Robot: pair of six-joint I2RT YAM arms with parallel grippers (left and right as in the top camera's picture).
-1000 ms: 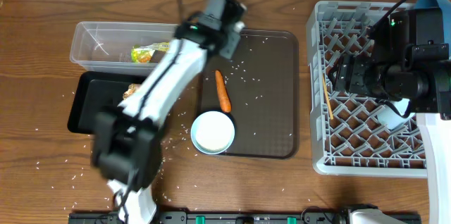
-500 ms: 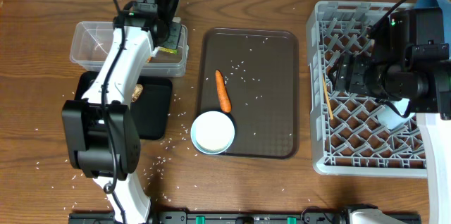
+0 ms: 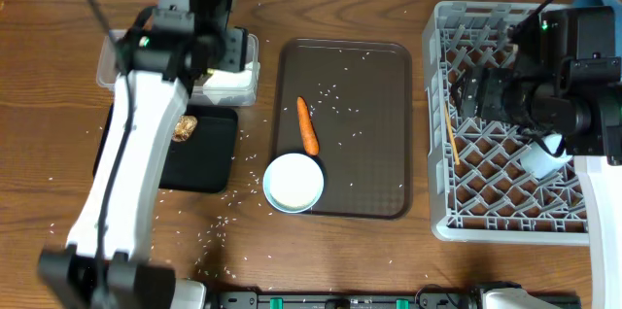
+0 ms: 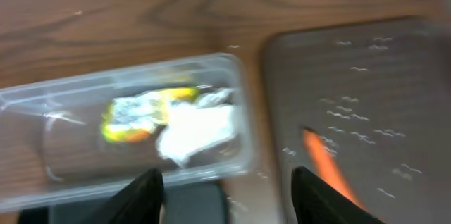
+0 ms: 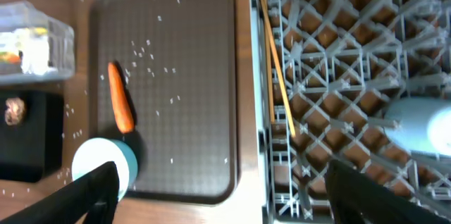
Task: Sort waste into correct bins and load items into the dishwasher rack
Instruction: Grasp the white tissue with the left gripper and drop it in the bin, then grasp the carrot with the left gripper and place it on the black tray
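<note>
- While the left gripper [image 4: 225,173] hangs over the clear tub [image 4: 28,122] at the far left, its fingers stand partly apart with nothing between them. The crumpled white tissue [image 4: 197,129] and the yellow-green snack wrapper [image 4: 137,115] lie inside the tub below it.
- The small carrot [image 3: 307,124] lies on the brown serving tray [image 3: 374,154], to the right of that gripper and nearer, well apart from it.
- Its long axis runs far to near, slightly tilted, so a grasp would probably close across it from left and right.
- The black tray [image 3: 209,158], holding the brown food lump [image 3: 183,128], sits between the tub and the near edge, left of the carrot.
- The right gripper [image 5: 222,175] is spread wide and empty over the dishwasher rack [image 3: 505,202], so the left arm looks the nearer one.
</note>
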